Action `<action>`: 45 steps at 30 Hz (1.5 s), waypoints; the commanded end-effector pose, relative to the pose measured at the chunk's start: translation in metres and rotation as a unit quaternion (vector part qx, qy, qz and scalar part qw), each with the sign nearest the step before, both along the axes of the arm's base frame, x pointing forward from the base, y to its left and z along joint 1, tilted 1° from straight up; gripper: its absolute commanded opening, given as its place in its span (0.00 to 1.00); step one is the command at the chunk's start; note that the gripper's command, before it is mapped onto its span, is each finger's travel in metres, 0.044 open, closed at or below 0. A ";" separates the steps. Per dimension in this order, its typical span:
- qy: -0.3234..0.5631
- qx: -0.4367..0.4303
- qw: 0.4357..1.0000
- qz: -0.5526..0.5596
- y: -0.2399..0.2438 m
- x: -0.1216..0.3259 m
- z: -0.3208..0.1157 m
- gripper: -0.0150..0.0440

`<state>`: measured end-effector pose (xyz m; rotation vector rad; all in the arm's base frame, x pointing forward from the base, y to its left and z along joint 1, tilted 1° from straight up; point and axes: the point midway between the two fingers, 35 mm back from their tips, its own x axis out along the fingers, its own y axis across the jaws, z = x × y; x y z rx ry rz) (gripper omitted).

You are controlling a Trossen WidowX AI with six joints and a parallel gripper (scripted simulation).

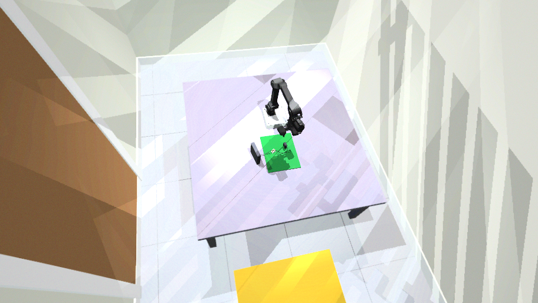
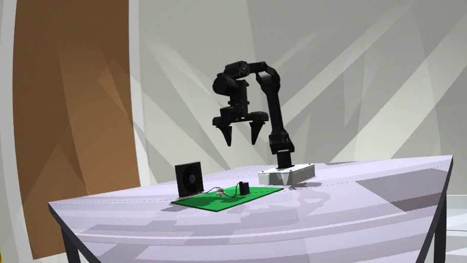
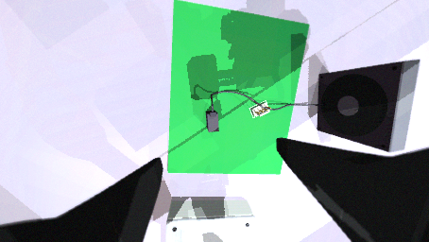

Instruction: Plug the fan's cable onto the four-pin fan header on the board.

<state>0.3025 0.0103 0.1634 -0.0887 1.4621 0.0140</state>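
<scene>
The fingers (image 2: 228,135) are spread wide and nothing is held between them; the gripper (image 2: 240,134) hangs high above the near end of the board (image 2: 209,203), tips pointing down, well apart from everything below.

The plug (image 3: 213,121) is seen in the wrist view as a small dark block standing on the green board, its long axis roughly upright in the exterior view; from its top the cable (image 3: 236,95) runs in a loose loop toward the header (image 3: 260,110), a small pale part on the board, and on to the fan (image 3: 361,106). The plug sits apart from the header, so it is judged not yet mated; which way its pin face points cannot be made out at this size.

The fan stands on edge just beside the board's far side, its face turned toward the board.

Several risks are judged from here: the plug is small and tall, so a descent slightly off centre could tip it over rather than bracket it; the cable loop lies close by and could be pinched with the plug or snagged by a finger, dragging the light fan; a plug grasped askew would be presented to the four pins at a tilt and could jam or seat only partway; a push without alignment could shift the board on the table (image 2: 326,212).
</scene>
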 end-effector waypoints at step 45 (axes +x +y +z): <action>0.037 0.015 0.999 -0.035 -0.013 -0.003 -0.140 1.00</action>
